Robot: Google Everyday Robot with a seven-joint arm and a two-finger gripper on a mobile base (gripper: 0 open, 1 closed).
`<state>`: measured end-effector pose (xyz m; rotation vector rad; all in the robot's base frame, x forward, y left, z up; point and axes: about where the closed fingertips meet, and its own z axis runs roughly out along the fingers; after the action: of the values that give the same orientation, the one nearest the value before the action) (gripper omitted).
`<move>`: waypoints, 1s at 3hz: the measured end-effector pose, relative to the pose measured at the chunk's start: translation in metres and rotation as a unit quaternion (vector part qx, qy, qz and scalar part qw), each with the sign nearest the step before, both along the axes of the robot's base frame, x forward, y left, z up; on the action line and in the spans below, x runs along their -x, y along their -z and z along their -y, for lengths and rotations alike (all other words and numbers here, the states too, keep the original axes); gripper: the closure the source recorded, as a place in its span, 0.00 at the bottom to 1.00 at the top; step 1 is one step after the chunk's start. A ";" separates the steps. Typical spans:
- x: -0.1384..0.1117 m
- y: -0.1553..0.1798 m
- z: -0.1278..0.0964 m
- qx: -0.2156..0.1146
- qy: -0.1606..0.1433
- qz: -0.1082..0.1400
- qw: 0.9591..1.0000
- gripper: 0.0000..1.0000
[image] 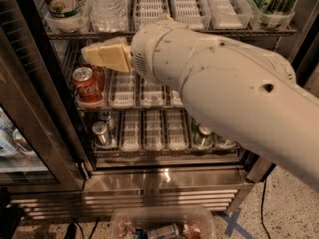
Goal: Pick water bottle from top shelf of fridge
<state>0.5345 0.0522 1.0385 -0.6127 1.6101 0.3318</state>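
The water bottle (pixel 106 6), clear and ribbed, stands on the top shelf (pixel 164 14) of the fridge (pixel 159 183); only its lower body shows, the cap is out of view. My gripper (pixel 102 54), with pale yellow fingers, sits just below the front edge of that shelf, under and slightly left of the bottle, in front of the red cans' rack. My thick white arm (pixel 224 88) crosses the view from the right and hides much of the middle racks.
A white-and-green printed bottle (pixel 64 1) stands left of the water bottle; another bottle (pixel 269 1) is at the right. A red can (pixel 87 86) and silver cans (pixel 102 133) sit on lower racks. The glass door (pixel 22 108) is shut at left. A plastic bin (pixel 162 225) lies below.
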 end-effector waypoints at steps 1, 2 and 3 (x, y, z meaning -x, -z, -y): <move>0.000 -0.005 0.000 0.021 0.001 0.034 0.999 0.00; -0.002 -0.015 -0.003 0.034 0.000 0.068 0.997 0.00; -0.002 -0.024 -0.007 0.036 0.000 0.092 0.995 0.05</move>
<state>0.5364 0.0597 1.0626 -0.6787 1.4492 0.2120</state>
